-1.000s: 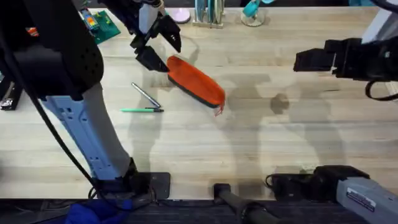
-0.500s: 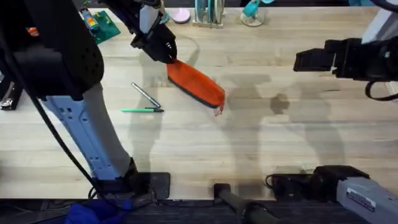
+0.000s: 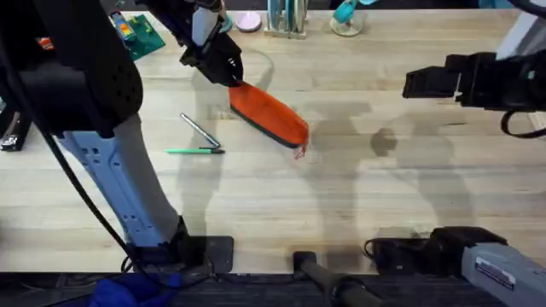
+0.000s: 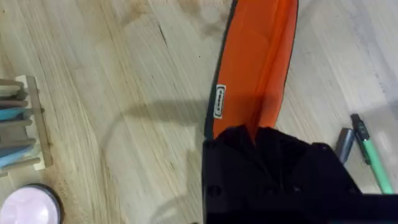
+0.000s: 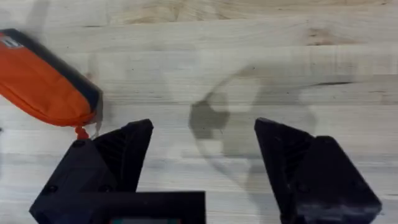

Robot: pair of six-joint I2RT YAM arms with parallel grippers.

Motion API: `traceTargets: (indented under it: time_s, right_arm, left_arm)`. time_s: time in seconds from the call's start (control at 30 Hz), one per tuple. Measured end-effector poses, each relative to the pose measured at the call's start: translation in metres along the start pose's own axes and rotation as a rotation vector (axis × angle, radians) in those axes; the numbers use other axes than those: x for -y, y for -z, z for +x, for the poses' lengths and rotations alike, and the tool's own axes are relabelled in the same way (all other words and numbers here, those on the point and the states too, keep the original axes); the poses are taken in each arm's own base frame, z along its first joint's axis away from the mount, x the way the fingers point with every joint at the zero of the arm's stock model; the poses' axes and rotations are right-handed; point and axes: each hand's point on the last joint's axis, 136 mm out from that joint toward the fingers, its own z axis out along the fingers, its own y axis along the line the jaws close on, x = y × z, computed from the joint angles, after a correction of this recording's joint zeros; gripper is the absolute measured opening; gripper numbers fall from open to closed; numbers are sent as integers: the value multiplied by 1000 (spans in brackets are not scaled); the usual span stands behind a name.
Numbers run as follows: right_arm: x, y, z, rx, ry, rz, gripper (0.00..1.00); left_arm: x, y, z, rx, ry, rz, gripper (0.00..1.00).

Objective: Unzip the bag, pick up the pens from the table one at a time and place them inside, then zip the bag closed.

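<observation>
The orange bag [image 3: 269,112] lies slanted on the table [image 3: 358,179], its red zipper pull [image 3: 299,153] at the near right end. My left gripper [image 3: 229,75] is shut on the bag's far left end; the left wrist view shows the black fingers closed over the orange fabric [image 4: 258,74]. Left of the bag lie the pens: a silver-grey one [image 3: 200,130] and a green one [image 3: 194,151], also seen as the grey pen [image 4: 344,143] and green pen [image 4: 373,158]. My right gripper [image 3: 418,83] hovers open to the right, the bag [image 5: 43,84] off to its side.
A green circuit board [image 3: 141,32], a pink disc [image 3: 247,20] and a wooden rack with teal items [image 3: 286,17] sit along the table's far edge. Bare wood lies between the bag and my right gripper.
My left gripper went from open beside the bag's far end to shut on it by half a second ago. Since then nothing moved. The right arm stayed still.
</observation>
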Motion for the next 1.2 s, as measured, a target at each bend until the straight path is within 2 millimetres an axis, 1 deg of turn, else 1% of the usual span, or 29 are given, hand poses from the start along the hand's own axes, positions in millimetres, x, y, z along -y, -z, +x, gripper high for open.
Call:
traceTargets:
  time_s: [0.37,0.67,0.8,1.2]
  right_arm:
    - [-1,0,1,-3,-1,-4,997]
    - [-17,1,8,-39,-80,-89,998]
    - [-29,1,12,-58,-81,-124,998]
    - [-80,5,32,-122,-43,-225,990]
  left_arm:
    - [0,0,0,0,0,0,42]
    - [0,0,0,-1,0,1,42]
    - [0,0,0,-2,0,1,42]
    - [0,0,0,-3,0,2,42]
